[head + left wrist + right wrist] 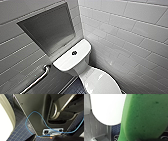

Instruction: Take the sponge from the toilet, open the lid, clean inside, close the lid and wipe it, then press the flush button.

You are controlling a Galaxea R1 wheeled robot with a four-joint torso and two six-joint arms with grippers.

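You have the right jaws clamped on the sponge point(144, 116), poised over the white toilet point(72, 58), whose lid point(102, 82) lies shut, blue floor tiles point(18, 130) below.

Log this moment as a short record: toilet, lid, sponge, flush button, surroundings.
toilet: white, glossy, set in the corner of the tiled walls
lid: closed
sponge: bright green, close before the right wrist camera, over the lid; contact cannot be told
flush button: dark, round, middle of the tank top
wall fittings: recessed niche; metal grab bar below it
floor: small dark blue tiles
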